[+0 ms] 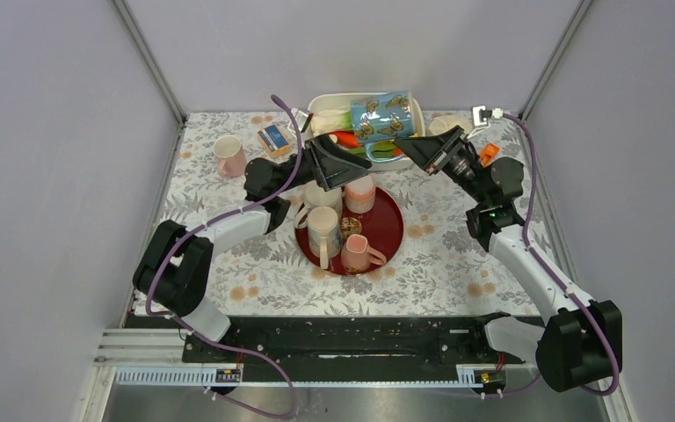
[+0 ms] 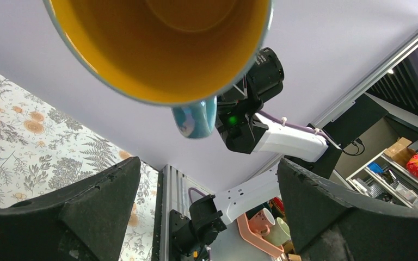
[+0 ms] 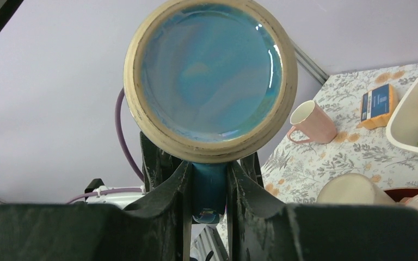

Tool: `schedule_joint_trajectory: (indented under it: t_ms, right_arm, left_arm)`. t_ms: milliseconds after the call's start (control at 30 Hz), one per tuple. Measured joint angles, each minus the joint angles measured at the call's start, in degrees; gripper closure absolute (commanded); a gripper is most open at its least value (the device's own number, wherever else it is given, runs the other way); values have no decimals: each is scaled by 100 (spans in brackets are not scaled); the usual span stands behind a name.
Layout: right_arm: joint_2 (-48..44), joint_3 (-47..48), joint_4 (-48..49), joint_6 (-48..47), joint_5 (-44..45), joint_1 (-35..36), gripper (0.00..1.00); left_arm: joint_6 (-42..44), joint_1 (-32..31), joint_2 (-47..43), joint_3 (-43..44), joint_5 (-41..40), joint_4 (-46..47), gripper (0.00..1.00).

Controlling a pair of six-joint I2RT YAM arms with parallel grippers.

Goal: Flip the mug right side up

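The blue butterfly mug [image 1: 385,116] is held in the air on its side, above the white bin at the back. My right gripper [image 1: 411,149] is shut on its blue handle [image 3: 208,187]. The right wrist view looks at the mug's glazed blue base [image 3: 211,76]. My left gripper [image 1: 338,163] is open and empty, just left of and below the mug. In the left wrist view its yellow inside [image 2: 163,43] faces the camera, above the spread fingers [image 2: 103,201], and nothing is between them.
A round red tray [image 1: 393,227] in the middle holds several cream and pink mugs. A pink mug [image 1: 228,156] and a blue and orange box [image 1: 272,138] sit at the back left. The white bin [image 1: 323,107] holds food items.
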Motion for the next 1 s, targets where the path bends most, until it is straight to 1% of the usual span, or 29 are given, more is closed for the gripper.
schedule_joint_trajectory:
  t_ms: [100, 167, 267, 333, 733, 867, 900, 1000]
  right_arm:
    - [15, -83, 4, -61, 31, 179, 100]
    - [50, -140, 0, -131, 31, 299, 100]
    - [131, -166, 83, -184, 74, 387, 100]
    - [173, -166, 129, -210, 85, 402, 100]
    - [210, -409, 616, -629, 426, 686, 100]
    - [210, -507, 815, -726, 485, 769, 100]
    - [210, -518, 852, -748, 485, 787, 100]
    - [212, -570, 1003, -817, 505, 861, 100]
  left_arm:
    - [-13, 2, 11, 61, 0, 4, 2]
    - [-33, 2, 11, 136, 0, 22, 4]
    - [-66, 9, 17, 168, 15, -15, 11]
    - [-79, 11, 22, 170, 15, -33, 17]
    - [-356, 63, 22, 225, 111, -2, 34]
    - [-452, 116, 22, 225, 131, -7, 44]
    - [-470, 129, 22, 225, 133, -2, 49]
    - [-509, 160, 22, 225, 133, 9, 53]
